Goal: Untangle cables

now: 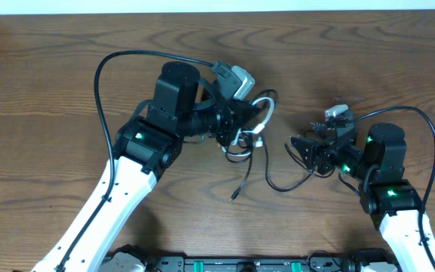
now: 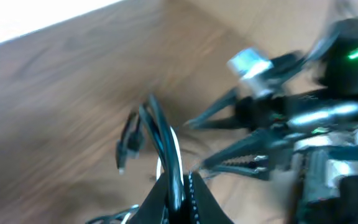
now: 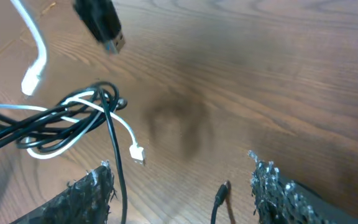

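Note:
The cables (image 1: 249, 134) are a knot of black and white cords at the table's middle. My left gripper (image 1: 240, 121) is shut on the cables and holds the bundle (image 2: 166, 149) up off the wood. One black strand runs down to a plug (image 1: 235, 196), another curves toward my right gripper (image 1: 299, 147). In the right wrist view the tangle (image 3: 73, 118) hangs at the left with white plugs (image 3: 137, 151). My right gripper (image 3: 182, 186) is open, with a black cable end (image 3: 219, 199) between its fingers and a strand by the left finger.
The wooden table (image 1: 51, 91) spreads all round. A white wall edge (image 1: 202, 6) runs along the back. The arms' thick black leads (image 1: 104, 83) loop above the table. A black USB plug (image 3: 104, 28) hangs at the top of the right wrist view.

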You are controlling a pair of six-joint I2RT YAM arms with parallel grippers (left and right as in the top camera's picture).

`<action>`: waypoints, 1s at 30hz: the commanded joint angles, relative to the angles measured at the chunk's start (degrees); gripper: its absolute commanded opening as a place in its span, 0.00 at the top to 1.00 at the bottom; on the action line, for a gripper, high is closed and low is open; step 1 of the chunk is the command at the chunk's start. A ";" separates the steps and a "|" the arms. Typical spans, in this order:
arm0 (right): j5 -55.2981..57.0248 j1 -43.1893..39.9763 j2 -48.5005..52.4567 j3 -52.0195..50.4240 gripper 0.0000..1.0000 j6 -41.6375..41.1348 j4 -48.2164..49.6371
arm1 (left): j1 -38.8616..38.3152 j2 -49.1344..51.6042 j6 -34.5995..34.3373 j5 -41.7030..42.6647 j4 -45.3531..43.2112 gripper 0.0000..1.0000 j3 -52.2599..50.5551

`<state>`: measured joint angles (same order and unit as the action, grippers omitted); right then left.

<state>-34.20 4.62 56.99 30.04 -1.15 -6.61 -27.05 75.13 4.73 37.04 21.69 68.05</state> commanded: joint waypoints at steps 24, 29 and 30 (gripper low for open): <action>1.33 -0.26 0.13 0.52 0.30 -1.40 -0.02 | -1.14 11.98 -8.68 -33.79 13.79 0.66 0.42; 1.31 -0.26 0.13 0.52 0.29 -1.40 -0.04 | 0.63 12.02 -8.74 -39.74 17.62 0.48 0.39; 1.33 -0.26 0.13 0.52 0.28 -1.42 -0.04 | 0.98 12.11 -8.72 -39.67 18.21 0.46 0.39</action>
<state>-33.12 4.62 56.99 30.04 -2.00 -6.59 -27.07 87.96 -2.35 3.79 38.52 68.05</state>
